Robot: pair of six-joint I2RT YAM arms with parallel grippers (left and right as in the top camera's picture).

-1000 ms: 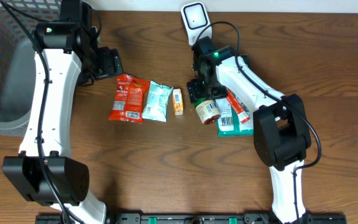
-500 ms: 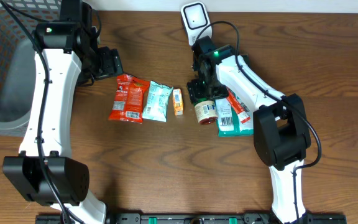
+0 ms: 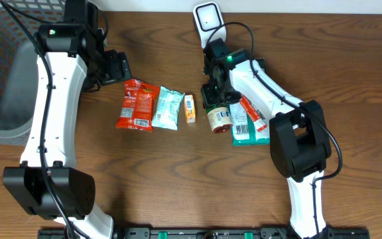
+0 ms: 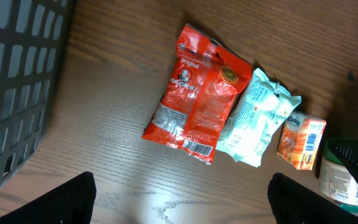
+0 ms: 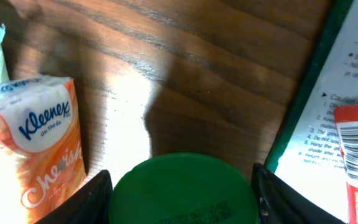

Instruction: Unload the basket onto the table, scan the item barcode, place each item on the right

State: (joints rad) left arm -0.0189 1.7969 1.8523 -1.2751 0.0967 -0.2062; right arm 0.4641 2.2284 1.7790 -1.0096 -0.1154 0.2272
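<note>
Step in hand: gripping the jar (image 3: 219, 119) for the barcode scan.

1. Location. The jar sits on the table a little right of centre, nearer the far edge than the near one. It is between the tissue pack (image 5: 42, 143) and the green packet (image 3: 251, 133). The scanner (image 3: 206, 17) stands at the far edge, behind it.
2. Claw state. My right gripper (image 5: 182, 199) straddles the green lid (image 5: 179, 177), one finger just beside each side. I cannot tell whether they have made contact. My left gripper (image 4: 191, 199) is spread wide and holds nothing, above the red snack bag (image 4: 197, 93).
3. Procedure. I judge that I should centre the lid between the fingers before closing and grip it squarely. I then lift straight up, clear of the packet edge, and turn the label toward the scanner.
4. Risk. The round lid may slip or roll in an off-centre grip.

Change from one second ago: the jar has turned slightly and shifted a little toward the tissue pack. The right gripper sits marginally nearer the far edge. The left arm and the other packets are unchanged.
</note>
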